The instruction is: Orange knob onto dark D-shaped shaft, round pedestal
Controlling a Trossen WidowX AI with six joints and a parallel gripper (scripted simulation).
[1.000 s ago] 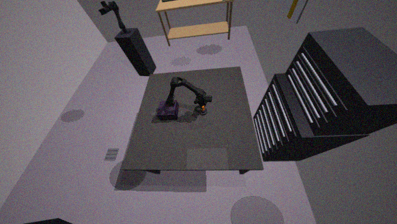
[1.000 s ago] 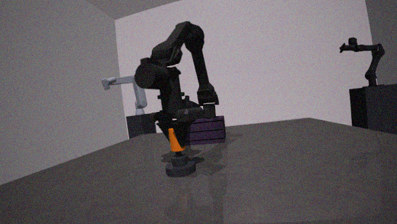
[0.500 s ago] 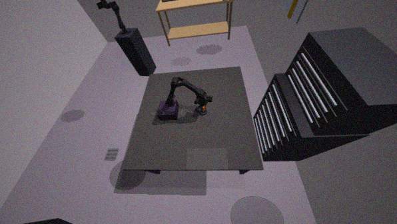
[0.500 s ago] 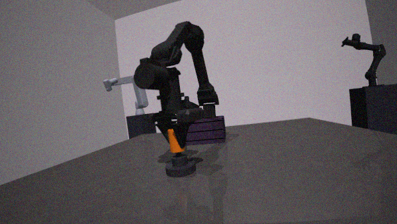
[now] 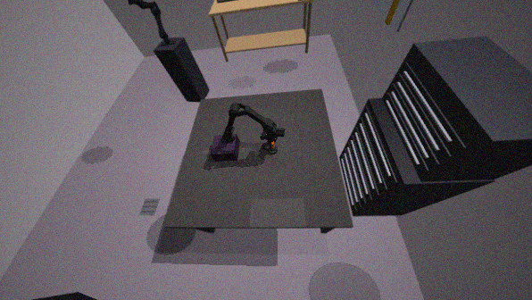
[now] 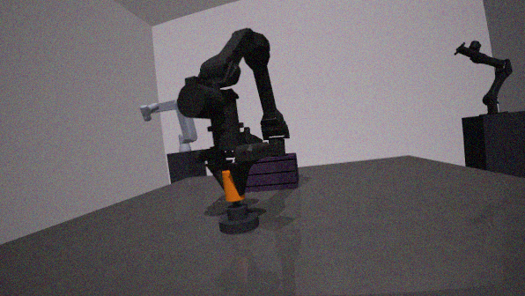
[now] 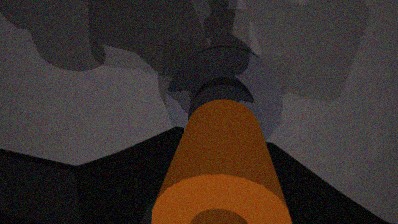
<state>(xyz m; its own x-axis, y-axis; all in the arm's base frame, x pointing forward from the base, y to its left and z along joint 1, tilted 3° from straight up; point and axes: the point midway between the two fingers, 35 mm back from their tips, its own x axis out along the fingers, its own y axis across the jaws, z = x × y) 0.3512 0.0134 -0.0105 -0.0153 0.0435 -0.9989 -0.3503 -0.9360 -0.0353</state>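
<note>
Gripper fingers (image 5: pixel 270 142) (image 6: pixel 232 181) pinch the orange knob (image 5: pixel 273 144) (image 6: pixel 232 187) (image 7: pixel 220 150) in the top view, out in front of the purple base (image 5: pixel 224 148) (image 6: pixel 275 173). Exterior shows the round pedestal (image 5: pixel 270 150) (image 6: pixel 239 224) (image 7: pixel 270 95) beneath them, the knob slightly tilted above its wider disc; in the wrist view, the knob's narrow-looking far end overlaps the dark post (image 7: pixel 220 92) between the fingertips

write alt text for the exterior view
A black robot arm's jaws grip a tilted orange knob just above a dark round pedestal on a grey table. Behind are a purple block and two other arms, one pale, one black.
</note>
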